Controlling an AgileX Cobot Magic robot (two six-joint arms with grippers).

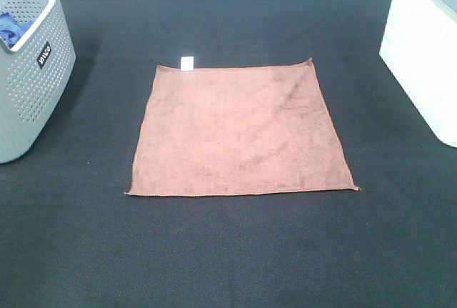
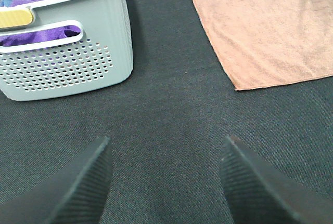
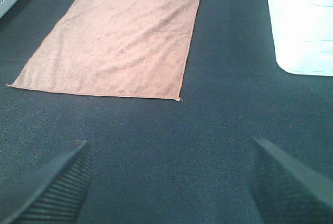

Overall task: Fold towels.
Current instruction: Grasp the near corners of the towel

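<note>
Towel (image 1: 241, 133) is lying flat. Left gripper (image 2: 166, 140) and right gripper (image 3: 169, 142) are hovering, jaws apart; best pinching both near corners evenly.

Towel (image 1: 241, 131) flat mid-table, basket (image 1: 28, 86) left, bin (image 1: 423, 51) right

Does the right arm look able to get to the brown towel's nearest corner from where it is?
Probably yes. The right gripper is open, and only bare dark tabletop lies between it and the towel. The white bin stands off to the side, out of the path.
</note>
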